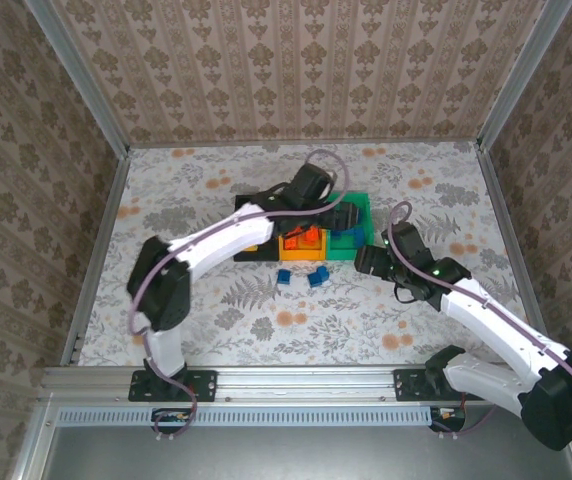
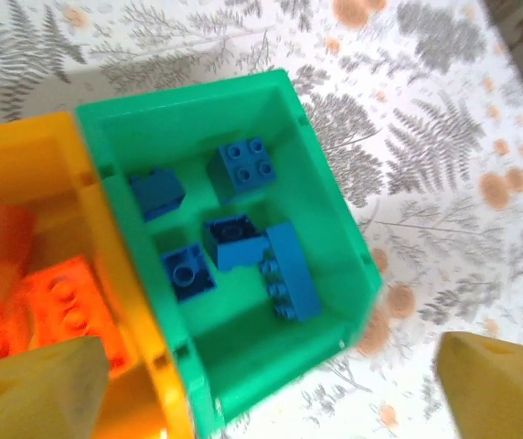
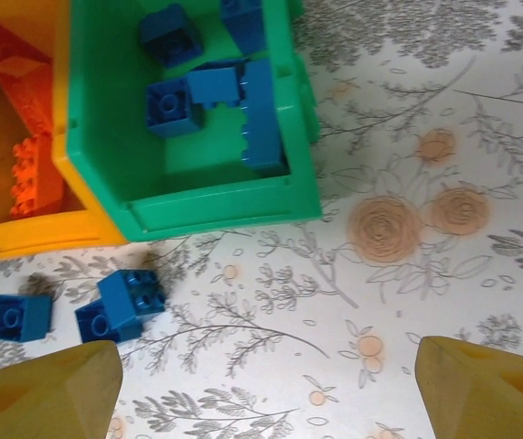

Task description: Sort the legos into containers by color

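Observation:
The containers stand in a row at mid-table: the black bin (image 1: 251, 208) is partly under my left arm, then come the orange bin (image 1: 301, 245) and the green bin (image 1: 358, 222). My left gripper (image 2: 271, 393) hovers open over the green bin (image 2: 188, 101), nothing between its fingers. Several blue legos (image 2: 289, 270) lie inside that bin. Red-orange legos (image 2: 60, 302) sit in the orange bin (image 2: 24, 155). My right gripper (image 3: 266, 393) is open above bare table, just in front of the green bin (image 3: 216, 210). Three loose blue legos (image 3: 129, 294) lie to its left.
The loose blue legos (image 1: 301, 277) rest on the flowered tablecloth in front of the orange bin. Metal frame rails (image 1: 96, 250) and patterned walls bound the table on the left, right and back. My right gripper (image 1: 369, 262) sits close to the green bin's near corner.

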Robot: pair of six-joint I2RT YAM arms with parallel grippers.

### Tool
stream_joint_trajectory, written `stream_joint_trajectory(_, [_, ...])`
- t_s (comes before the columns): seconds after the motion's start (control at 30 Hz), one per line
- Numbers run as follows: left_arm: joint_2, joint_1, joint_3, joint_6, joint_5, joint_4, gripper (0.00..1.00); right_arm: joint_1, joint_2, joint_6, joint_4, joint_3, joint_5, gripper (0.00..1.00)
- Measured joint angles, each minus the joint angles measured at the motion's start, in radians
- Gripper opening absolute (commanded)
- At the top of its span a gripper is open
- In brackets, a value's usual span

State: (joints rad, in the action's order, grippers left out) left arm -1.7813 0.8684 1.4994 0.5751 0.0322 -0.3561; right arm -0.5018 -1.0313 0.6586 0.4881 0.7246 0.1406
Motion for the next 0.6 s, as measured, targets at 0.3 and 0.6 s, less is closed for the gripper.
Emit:
stream_joint_trajectory(0.3, [0.622, -0.034, -0.587, 0.058, -0.144, 0.036, 1.00, -0.259, -0.229, 0.035, -0.060, 0.118, 0.013, 0.84])
stream_joint_trajectory(0.6, [1.081, -0.093, -0.878, 0.119, -0.274, -0.170, 1.00, -0.453, -0.583, 0.096, -0.104, 0.360, 0.051, 0.83])
